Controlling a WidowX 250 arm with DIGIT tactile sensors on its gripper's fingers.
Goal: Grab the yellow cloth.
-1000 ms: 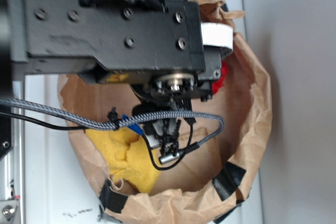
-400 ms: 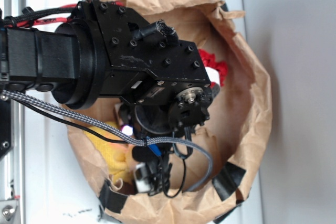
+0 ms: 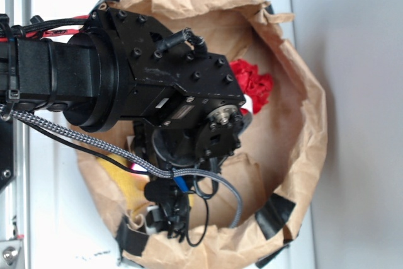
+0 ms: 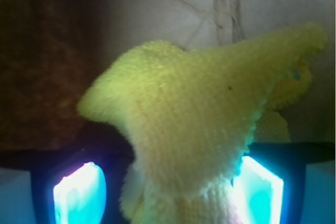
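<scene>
The brown paper bag (image 3: 302, 124) lies open on the white surface (image 3: 56, 231), and the black arm (image 3: 145, 86) reaches down into it; the gripper (image 3: 165, 213) sits low near the bag's bottom rim, mostly hidden by its own body and cables; the yellow cloth (image 4: 205, 129) fills the wrist view, rising in a bunched peak between the two glowing fingers (image 4: 79, 195), which flank it on both sides, with the claw open around the cloth; from outside only a sliver of yellow (image 3: 129, 184) shows at the bag's left wall; the red cloth (image 3: 252, 83) lies near the bag's upper right wall, well apart from the gripper.
</scene>
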